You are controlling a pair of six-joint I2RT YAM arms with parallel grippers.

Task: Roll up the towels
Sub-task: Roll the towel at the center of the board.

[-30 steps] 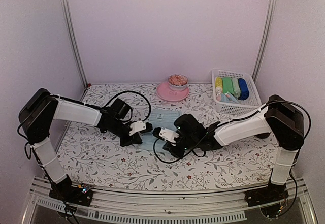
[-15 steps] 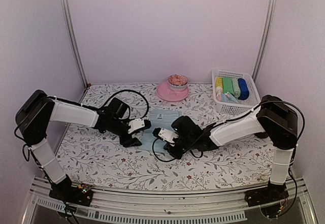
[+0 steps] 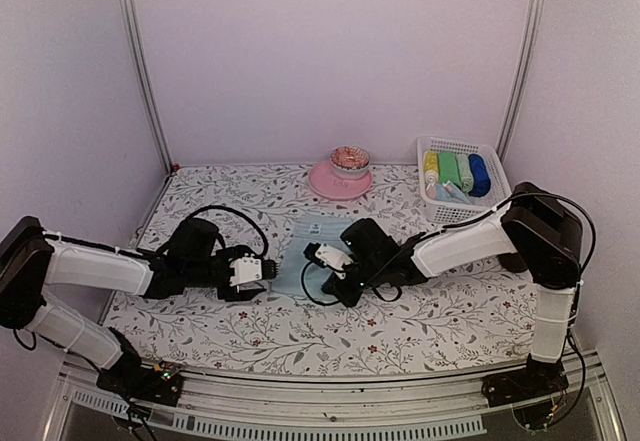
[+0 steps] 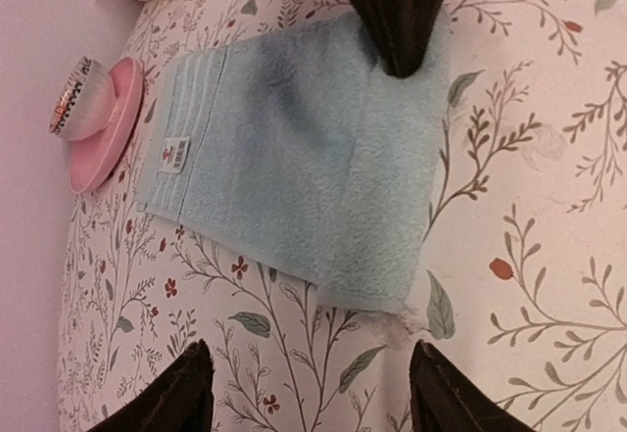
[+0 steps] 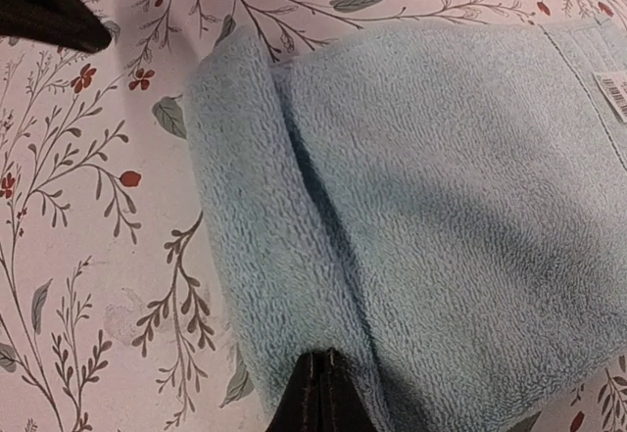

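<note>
Finding 1, position of the work. One pale blue towel [image 3: 298,246] lies flat on the floral table [image 3: 430,311] at centre frame in the top view, between the two grippers. Its long axis runs from the lower centre of that frame up toward the pink plate [image 3: 338,181]. The label end is the far one, nearest the plate.

Finding 2, right gripper [image 5: 318,378]. The jaws are pressed together at the bottom centre of the right wrist view. The tips sit on the towel's near short end, where a crease runs straight into them. They appear to pinch a first fold of the cloth there (the fabric inside the pinch is not itself visible). The short end has a raised, turned-over lip along it.

Finding 3, left gripper [image 4: 309,373]. The jaws are spread, with nothing between them. In the left wrist view the towel lies ahead of them, its near corner just beyond the gap and clear of both fingers.

Finding 4, governing relation. Judged from the above, the roll should travel along the long axis, from the pinched near end toward the label end. The right arm is already on the cloth. The left arm is the free one, just beside the same short end at its other corner, and would have to advance to bear on it.

Finding 5, surroundings. A white basket [image 3: 470,213] at upper right holds rolled towels [image 3: 455,171].
</note>
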